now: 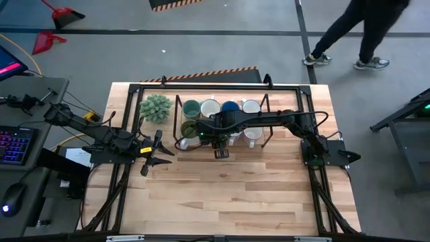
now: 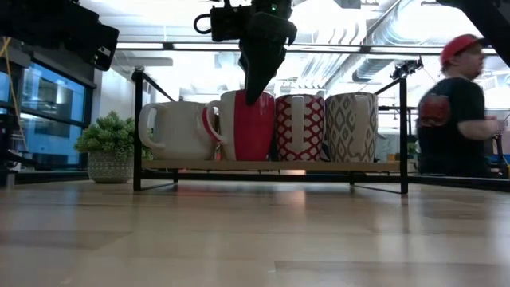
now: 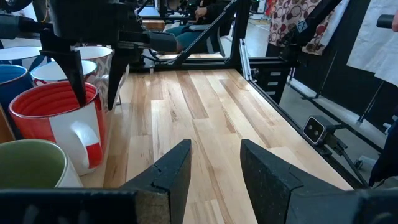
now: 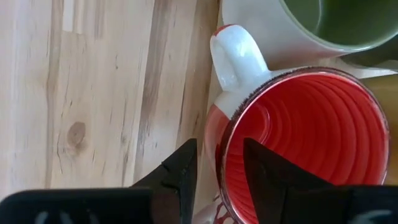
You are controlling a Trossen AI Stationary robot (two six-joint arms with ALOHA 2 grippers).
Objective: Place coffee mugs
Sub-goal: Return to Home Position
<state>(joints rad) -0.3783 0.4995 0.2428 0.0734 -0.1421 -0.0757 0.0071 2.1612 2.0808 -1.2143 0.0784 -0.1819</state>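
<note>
A black wire rack [image 1: 269,138] at the table's far middle holds several coffee mugs. The red mug [image 4: 311,137] stands upright on the rack's shelf [image 2: 319,166] in the near row. Its white handle [image 4: 233,59] points toward the olive-green mug [image 4: 329,25] beside it. My right gripper [image 4: 217,149] points down over the red mug, open. One finger is inside the mug and one outside, with the rim between them and a gap on each side. My left gripper [image 3: 214,162] hangs open above the table's left side with nothing between its fingers.
A spiky green potted plant [image 1: 156,107] stands left of the rack. Teal, white and blue mugs [image 1: 230,106] fill the far row, and patterned mugs [image 2: 300,127] stand right of the red one. Bare wood [image 1: 228,195] lies between the rack and the near edge. A person walks beyond the table.
</note>
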